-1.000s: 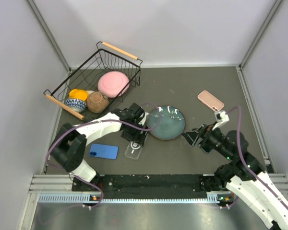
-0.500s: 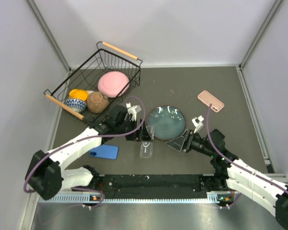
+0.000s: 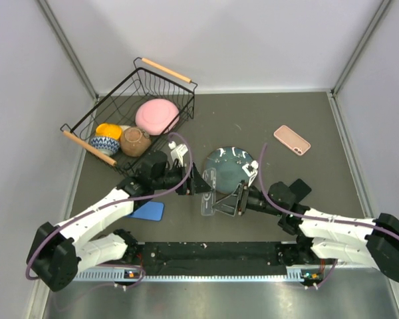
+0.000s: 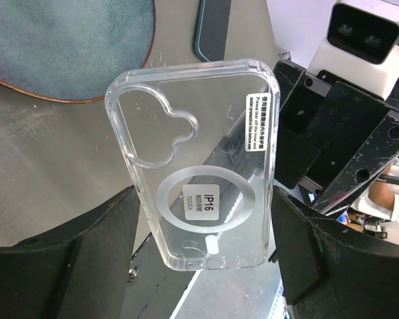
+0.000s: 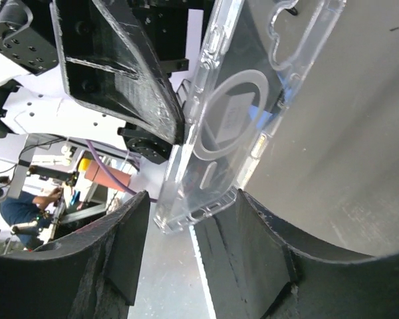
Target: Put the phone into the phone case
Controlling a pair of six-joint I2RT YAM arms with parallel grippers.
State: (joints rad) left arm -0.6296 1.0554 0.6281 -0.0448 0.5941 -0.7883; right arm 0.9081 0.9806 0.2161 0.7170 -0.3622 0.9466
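Observation:
My left gripper (image 3: 201, 186) is shut on the sides of a clear phone case (image 3: 209, 193) and holds it upright above the table, just in front of the teal plate. In the left wrist view the case (image 4: 199, 166) spans the gap between my fingers (image 4: 203, 219). My right gripper (image 3: 226, 199) is open, with its jaws around the case's lower end (image 5: 233, 113). One finger (image 5: 253, 232) is at the case's edge and the other stands apart. A blue phone (image 3: 148, 211) lies flat at the front left, partly under my left arm. A pink phone (image 3: 292, 139) lies at the right.
A teal plate (image 3: 233, 163) lies mid-table behind the grippers; it also shows in the left wrist view (image 4: 66, 46). A black wire basket (image 3: 113, 100) at the back left holds a pink bowl (image 3: 157, 115), a brown cup and small bowls.
My left gripper has lifted the clear case off the table and carried it right. My right arm has swung left, and its open jaws have come around the case.

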